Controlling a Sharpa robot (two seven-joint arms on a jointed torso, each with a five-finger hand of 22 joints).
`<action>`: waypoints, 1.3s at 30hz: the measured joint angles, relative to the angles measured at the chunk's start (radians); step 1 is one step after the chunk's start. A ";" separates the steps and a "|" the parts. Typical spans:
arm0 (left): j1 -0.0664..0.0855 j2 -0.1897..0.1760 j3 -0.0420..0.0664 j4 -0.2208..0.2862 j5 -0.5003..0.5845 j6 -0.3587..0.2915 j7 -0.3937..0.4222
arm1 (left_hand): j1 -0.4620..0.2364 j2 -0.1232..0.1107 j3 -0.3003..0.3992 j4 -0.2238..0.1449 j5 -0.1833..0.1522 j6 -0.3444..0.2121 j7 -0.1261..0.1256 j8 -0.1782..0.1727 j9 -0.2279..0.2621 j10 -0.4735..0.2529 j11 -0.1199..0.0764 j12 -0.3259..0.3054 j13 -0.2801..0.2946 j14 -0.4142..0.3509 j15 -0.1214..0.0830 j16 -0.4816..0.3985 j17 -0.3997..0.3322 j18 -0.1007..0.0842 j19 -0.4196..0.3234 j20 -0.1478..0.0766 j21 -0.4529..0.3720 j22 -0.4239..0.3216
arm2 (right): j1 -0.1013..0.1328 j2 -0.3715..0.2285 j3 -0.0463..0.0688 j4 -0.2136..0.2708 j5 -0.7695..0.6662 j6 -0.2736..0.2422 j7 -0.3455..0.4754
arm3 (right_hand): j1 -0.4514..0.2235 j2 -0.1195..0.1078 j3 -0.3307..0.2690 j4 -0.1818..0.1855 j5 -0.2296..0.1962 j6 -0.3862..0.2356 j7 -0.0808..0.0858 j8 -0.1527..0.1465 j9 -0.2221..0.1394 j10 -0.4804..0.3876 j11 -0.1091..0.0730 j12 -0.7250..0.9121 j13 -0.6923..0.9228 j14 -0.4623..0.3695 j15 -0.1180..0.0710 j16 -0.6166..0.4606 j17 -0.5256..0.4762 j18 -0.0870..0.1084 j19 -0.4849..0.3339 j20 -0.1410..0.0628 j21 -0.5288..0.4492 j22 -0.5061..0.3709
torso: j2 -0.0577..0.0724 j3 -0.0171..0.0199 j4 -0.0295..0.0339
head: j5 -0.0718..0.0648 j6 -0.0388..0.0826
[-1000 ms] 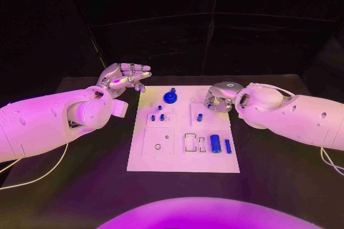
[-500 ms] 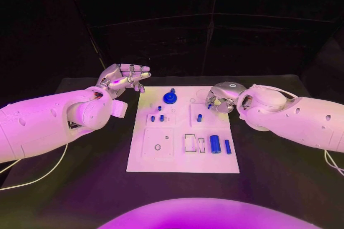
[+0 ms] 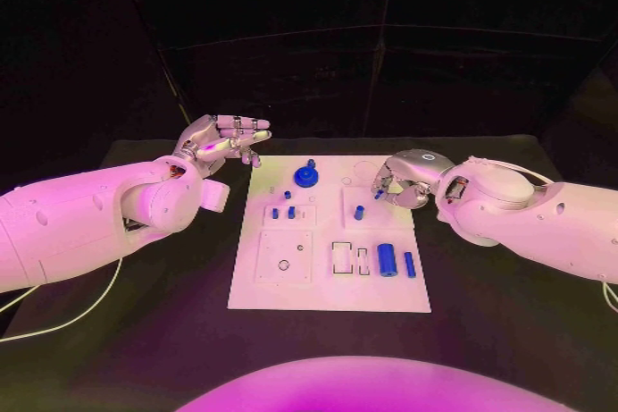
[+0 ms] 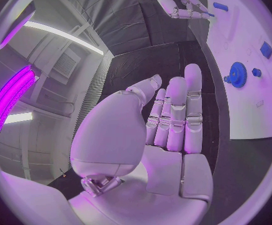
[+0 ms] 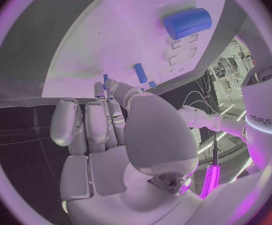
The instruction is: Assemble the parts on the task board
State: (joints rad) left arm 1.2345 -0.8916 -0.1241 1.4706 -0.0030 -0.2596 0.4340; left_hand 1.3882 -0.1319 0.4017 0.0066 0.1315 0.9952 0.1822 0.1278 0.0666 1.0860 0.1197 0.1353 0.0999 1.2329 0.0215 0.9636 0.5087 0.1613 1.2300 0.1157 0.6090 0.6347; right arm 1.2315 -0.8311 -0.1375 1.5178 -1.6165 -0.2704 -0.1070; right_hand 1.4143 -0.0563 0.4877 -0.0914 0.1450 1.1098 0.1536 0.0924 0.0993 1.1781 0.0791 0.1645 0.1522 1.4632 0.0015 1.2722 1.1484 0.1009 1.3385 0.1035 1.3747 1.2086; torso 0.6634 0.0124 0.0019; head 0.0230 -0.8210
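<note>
Right hand (image 3: 402, 181) lifts up from the task board (image 3: 329, 291), pinching a small blue peg (image 3: 378, 194): light, stiff, slippery, best gripped mid-shaft. Left hand (image 3: 221, 139) hovers empty, fingers loosely curled.

A black table (image 3: 154, 340) is sitting in front of me, and the white board (image 3: 264, 287) is lying flat at its middle. A pale cable (image 3: 64, 318) is trailing across the table on my left side, well apart from the board.
</note>
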 measured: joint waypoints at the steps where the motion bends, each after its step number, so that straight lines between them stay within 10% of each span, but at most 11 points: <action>1: 0.000 0.001 0.000 0.000 0.000 0.000 0.000 | 0.000 0.000 0.000 0.000 0.000 0.000 0.000 0.000 0.000 0.000 0.000 0.000 0.000 0.000 0.000 0.000 0.000 0.000 0.000 0.000 0.000 0.000 | 0.001 -0.005 0.001 0.014 0.003 -0.002 0.000 | 0.000 0.000 0.000 0.000 0.000 0.000 0.000 0.000 0.000 0.001 0.001 0.000 0.000 0.000 0.000 0.000 0.000 0.000 0.000 0.000 0.000 0.000 | 0.000 0.0000 0.0000 | 0.000 0.001; 13: -0.001 0.012 -0.001 -0.005 0.000 0.000 0.000 | 0.000 0.000 0.000 0.000 0.000 0.000 0.000 0.000 0.000 0.000 0.000 0.000 0.000 -0.004 0.004 0.000 0.000 0.000 0.000 0.000 0.000 0.000 | 0.009 -0.001 0.039 0.138 0.042 -0.017 -0.002 | 0.000 0.000 0.000 0.000 0.000 0.000 0.000 0.000 0.000 0.001 0.001 0.000 -0.002 0.000 0.000 0.000 -0.001 0.000 0.004 -0.004 0.000 0.002 | 0.000 -0.0006 0.0021 | 0.007 0.008; 33: -0.002 0.024 -0.002 -0.012 0.001 0.001 0.000 | 0.000 0.000 0.000 0.000 0.000 0.000 0.000 0.000 0.000 -0.004 -0.004 0.000 -0.001 -0.004 0.004 0.000 0.000 0.000 0.000 0.000 0.000 -0.001 | 0.005 0.172 0.038 0.083 0.045 -0.017 0.011 | 0.000 0.000 0.003 -0.003 0.000 -0.001 -0.001 -0.001 0.000 0.001 0.002 0.000 -0.003 0.000 0.000 0.000 -0.001 0.000 0.004 -0.004 0.004 0.003 | 0.003 -0.0003 0.0007 | 0.063 -0.004; 39: -0.002 0.027 -0.002 -0.010 0.001 0.001 0.000 | 0.000 0.000 0.000 0.000 0.000 0.000 0.000 0.000 0.000 -0.004 -0.004 0.000 -0.001 -0.003 0.004 0.000 0.000 0.000 0.000 0.000 0.000 -0.001 | -0.013 0.227 0.017 0.057 0.031 -0.008 0.020 | 0.000 0.000 0.005 -0.006 0.000 -0.001 -0.001 -0.001 0.000 0.001 0.002 0.000 -0.005 0.000 0.000 0.000 -0.001 0.000 0.004 -0.004 0.004 0.003 | 0.003 -0.0007 0.0007 | 0.074 -0.009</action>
State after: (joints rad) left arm 1.2326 -0.8648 -0.1265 1.4604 -0.0024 -0.2590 0.4340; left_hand 1.3882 -0.1319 0.4018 0.0066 0.1315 0.9952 0.1822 0.1279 0.0668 1.0825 0.1160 0.1353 0.0989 1.2294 0.0251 0.9636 0.5089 0.1611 1.2300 0.1157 0.6091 0.6339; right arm 1.2189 -0.6043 -0.1201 1.5753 -1.5853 -0.2786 -0.0869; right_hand 1.4143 -0.0563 0.4932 -0.0971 0.1449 1.1086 0.1525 0.0918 0.0992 1.1792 0.0806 0.1644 0.1476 1.4632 0.0016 1.2721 1.1473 0.1009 1.3420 0.0999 1.3786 1.2115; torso 0.6665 0.0117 0.0026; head 0.0965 -0.8295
